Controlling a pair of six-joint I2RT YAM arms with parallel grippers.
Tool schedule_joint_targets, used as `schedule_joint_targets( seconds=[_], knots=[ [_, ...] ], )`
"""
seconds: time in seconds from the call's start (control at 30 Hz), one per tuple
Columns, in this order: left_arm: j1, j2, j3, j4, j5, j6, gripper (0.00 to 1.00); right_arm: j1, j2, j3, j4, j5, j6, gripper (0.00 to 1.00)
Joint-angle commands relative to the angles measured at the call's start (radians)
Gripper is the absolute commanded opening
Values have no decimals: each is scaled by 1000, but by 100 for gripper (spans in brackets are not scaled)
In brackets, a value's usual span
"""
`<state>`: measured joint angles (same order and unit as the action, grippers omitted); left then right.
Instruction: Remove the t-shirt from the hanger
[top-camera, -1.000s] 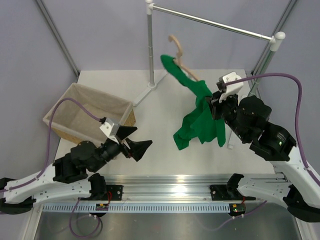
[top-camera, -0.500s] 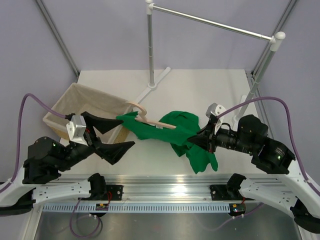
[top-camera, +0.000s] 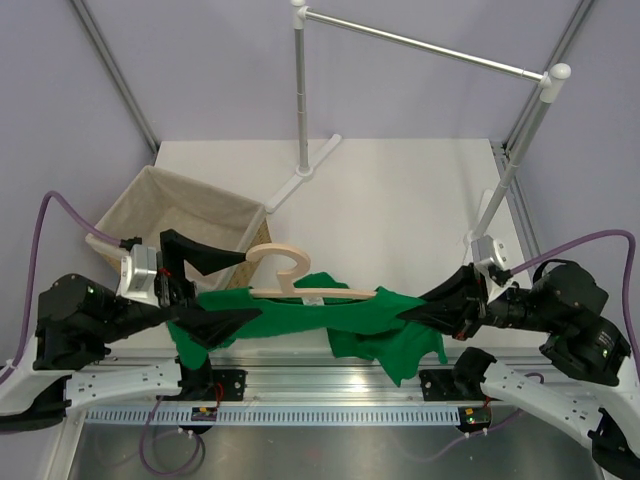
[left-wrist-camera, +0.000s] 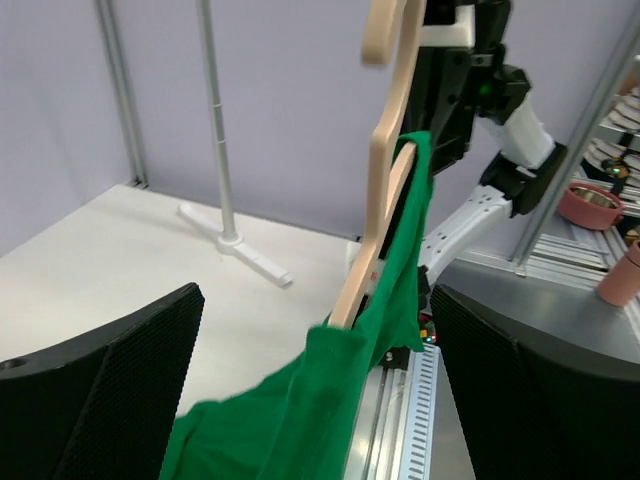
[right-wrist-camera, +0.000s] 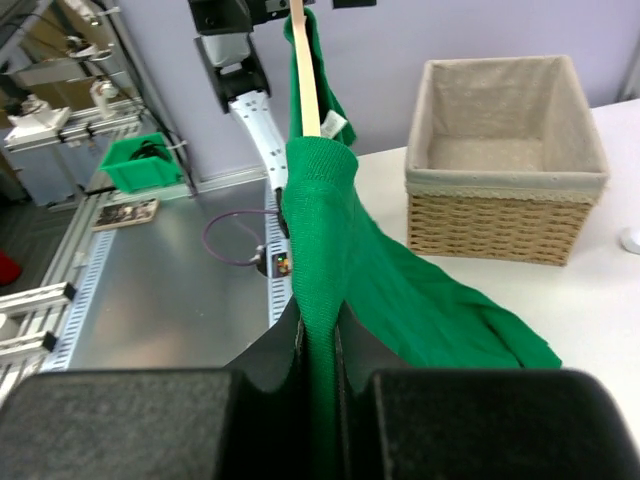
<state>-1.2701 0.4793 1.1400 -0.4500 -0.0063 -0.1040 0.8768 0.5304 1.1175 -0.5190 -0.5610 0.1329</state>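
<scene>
The pale wooden hanger (top-camera: 300, 290) lies level in the air near the table's front edge, its hook (top-camera: 280, 257) pointing up. The green t-shirt (top-camera: 300, 318) hangs over it and sags at both ends. My right gripper (top-camera: 415, 308) is shut on the t-shirt's fabric at the hanger's right end; in the right wrist view (right-wrist-camera: 320, 340) the cloth (right-wrist-camera: 330, 230) is pinched between the pads below the hanger (right-wrist-camera: 305, 80). My left gripper (top-camera: 253, 287) is open, one finger on each side of the shirt's left end (left-wrist-camera: 300, 410) without touching it, the hanger (left-wrist-camera: 385, 160) rising above.
A lined wicker basket (top-camera: 180, 215) stands at the left, also in the right wrist view (right-wrist-camera: 505, 150). A silver rail (top-camera: 420, 45) on two posts (top-camera: 300, 90) spans the back, its foot (top-camera: 300, 175) on the table. A metal track (top-camera: 330, 385) runs along the near edge.
My right arm has swung the hanger and t-shirt from beside the rail down to the front edge, turning them level. My left gripper has risen and now straddles the shirt's left end.
</scene>
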Motion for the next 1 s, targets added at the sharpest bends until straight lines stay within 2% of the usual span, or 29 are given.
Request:
schedule_joint_targets(
  seconds=[0.0,0.1,0.2,0.37,0.57,0.73,0.97],
  knots=[
    [-3,54,62,83,123,32,99,1,45,28,53,-71,27,0],
    [-3,133,96,89,161,30,98,1,66,5,89,-88,42,0],
    [-5,179,103,111,203,30,93,1,65,-19,134,-103,56,0],
    [-5,199,70,143,255,23,77,1,60,-44,175,-85,70,0],
    [-5,190,58,143,246,27,56,2,54,-50,180,-65,70,0],
    [-5,150,52,148,206,20,53,1,48,-50,171,-59,65,0],
    [-5,131,32,182,198,-3,36,1,66,-62,189,-66,82,0]
  ],
)
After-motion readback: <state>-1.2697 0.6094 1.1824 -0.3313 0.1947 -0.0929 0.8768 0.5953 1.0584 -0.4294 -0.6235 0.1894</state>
